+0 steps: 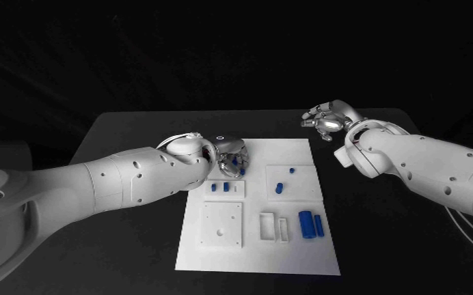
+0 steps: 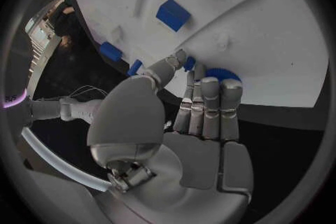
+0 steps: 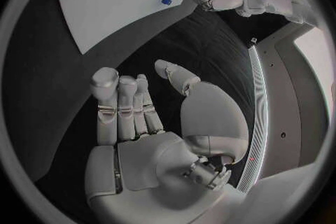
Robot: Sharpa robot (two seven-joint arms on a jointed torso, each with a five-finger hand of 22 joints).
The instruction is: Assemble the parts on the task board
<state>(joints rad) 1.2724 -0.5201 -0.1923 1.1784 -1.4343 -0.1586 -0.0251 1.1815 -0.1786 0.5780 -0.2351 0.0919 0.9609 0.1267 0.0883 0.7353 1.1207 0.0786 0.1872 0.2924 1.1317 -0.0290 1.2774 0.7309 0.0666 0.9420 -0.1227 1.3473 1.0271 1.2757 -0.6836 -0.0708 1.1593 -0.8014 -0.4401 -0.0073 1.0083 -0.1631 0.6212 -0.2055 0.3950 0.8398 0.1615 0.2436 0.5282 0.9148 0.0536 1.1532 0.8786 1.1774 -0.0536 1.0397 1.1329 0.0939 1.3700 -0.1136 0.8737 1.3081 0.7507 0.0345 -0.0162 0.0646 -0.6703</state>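
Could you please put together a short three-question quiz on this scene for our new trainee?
1. True or false: the right hand rests on the task board.
2. Which hand has its fingers at a blue part on the board? A) left hand B) right hand
3. Fill in: the two long blue parts lie side by side near the board's ____ edge, as the robot sees it.

Key: 1 false, it is above the black table beside the board, holding nothing; 2 A; 3 right.

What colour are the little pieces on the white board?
Blue. The parts on the task board show best in the head view.
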